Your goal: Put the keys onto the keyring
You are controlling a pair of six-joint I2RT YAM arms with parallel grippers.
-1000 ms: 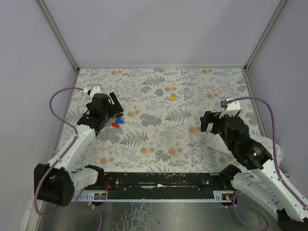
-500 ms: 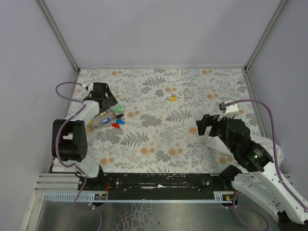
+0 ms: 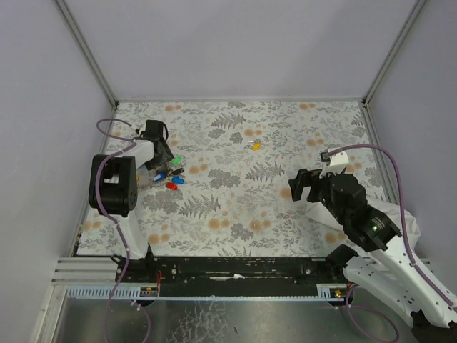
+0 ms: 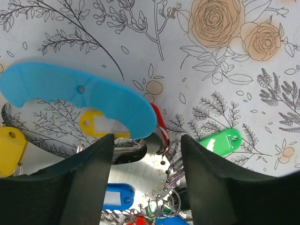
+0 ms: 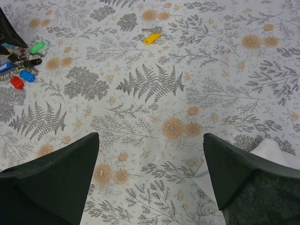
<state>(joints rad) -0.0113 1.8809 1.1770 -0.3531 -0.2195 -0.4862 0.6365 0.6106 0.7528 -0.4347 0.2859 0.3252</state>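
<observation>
We hold the left gripper (image 4: 145, 140) right over the bunched keys (image 4: 219, 140). Its jaws are parted about halfway and clamp nothing, though we cannot tell if a finger brushes the bunch. The keyring (image 4: 169, 161) shows in the gap, nearer the right finger, and the blue strap (image 4: 79, 93) curves away ahead and to the left.

Our right gripper (image 5: 150, 136) is spread wide and empty above the bench (image 5: 225, 93). The loose key (image 5: 151, 37), yellow-headed, lies flat well ahead of it, apart from the bunch far off to its front left.

We judge the step in hand to be securing the ring. The left jaws need to settle and close on the ring or strap to steady it. The right must then reach straight forward, come down low, and pinch the thin key by its plastic head.
</observation>
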